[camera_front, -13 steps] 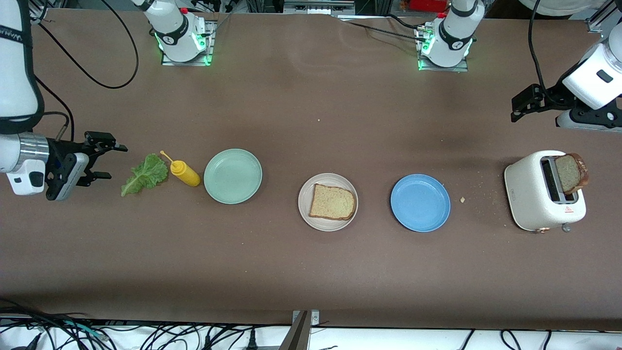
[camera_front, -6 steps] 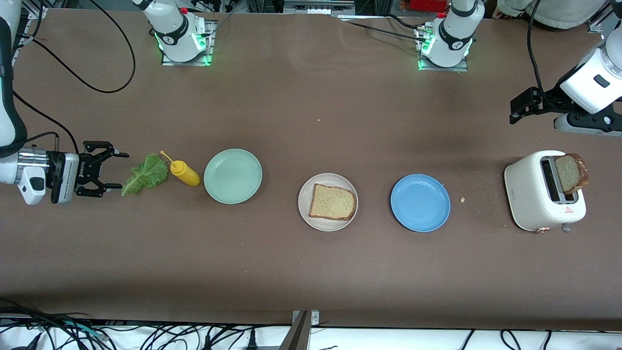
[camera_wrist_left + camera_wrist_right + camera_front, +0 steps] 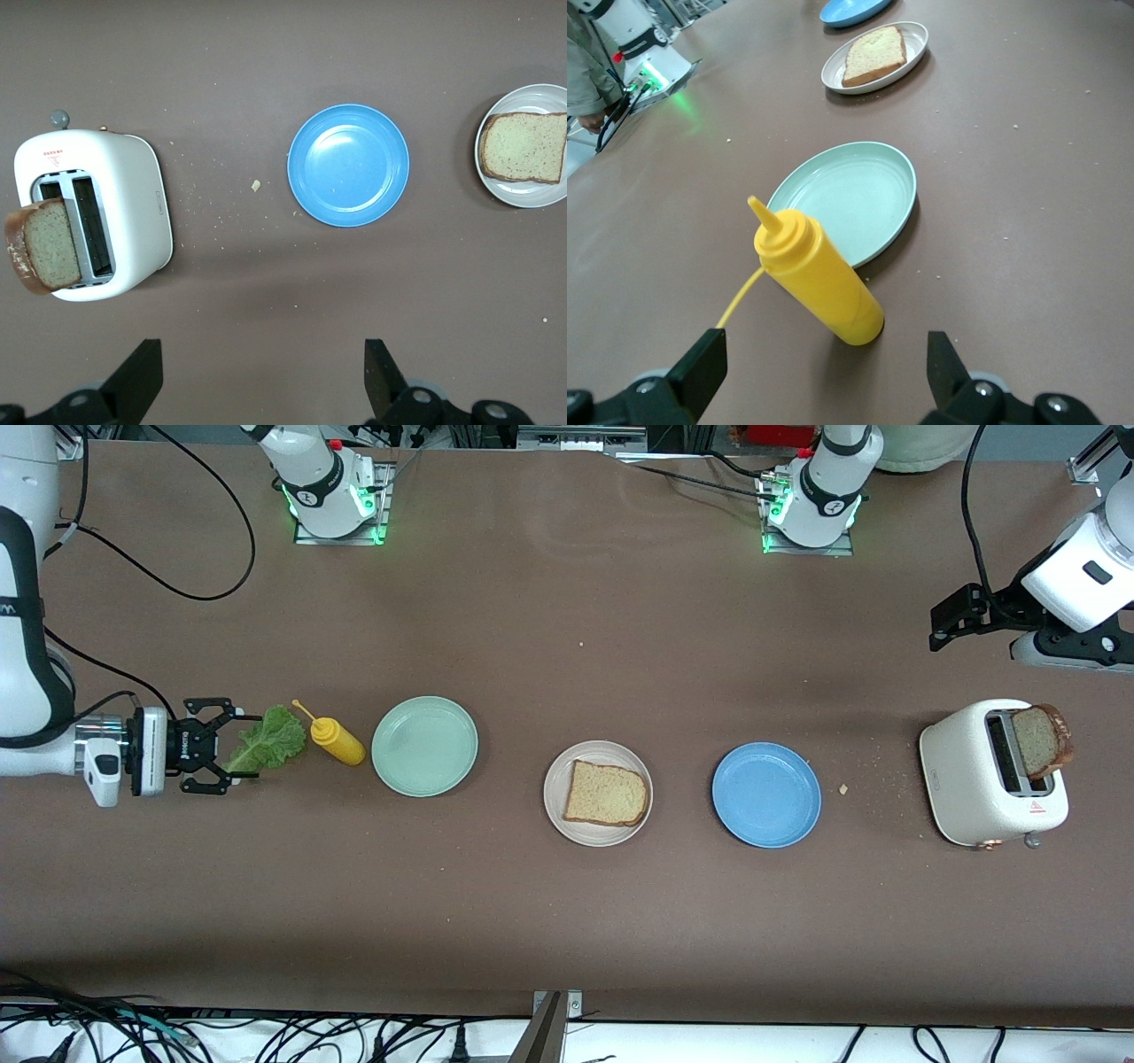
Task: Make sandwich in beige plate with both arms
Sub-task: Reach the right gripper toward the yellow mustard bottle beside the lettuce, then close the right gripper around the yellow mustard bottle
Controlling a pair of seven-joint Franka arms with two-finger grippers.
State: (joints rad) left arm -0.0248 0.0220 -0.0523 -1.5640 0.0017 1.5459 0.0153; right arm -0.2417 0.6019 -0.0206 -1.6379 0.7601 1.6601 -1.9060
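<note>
Front view: one bread slice (image 3: 607,794) lies in the beige plate (image 3: 556,808) mid-desk.
Mint plate (image 3: 424,746) and blue plate (image 3: 766,794) hold nothing; the toaster (image 3: 974,797) carries another slice (image 3: 1038,740). Right tool (image 3: 239,747), fingers spread, straddles the lettuce leaf (image 3: 270,742) beside the mustard bottle (image 3: 335,740). Left tool (image 3: 263,376) hangs open near the toaster.

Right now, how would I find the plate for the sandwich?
Three plates lie in a row on the brown table, between a yellow bottle and a white toaster. The beige plate is the middle one, the only one holding a bread slice.
</note>
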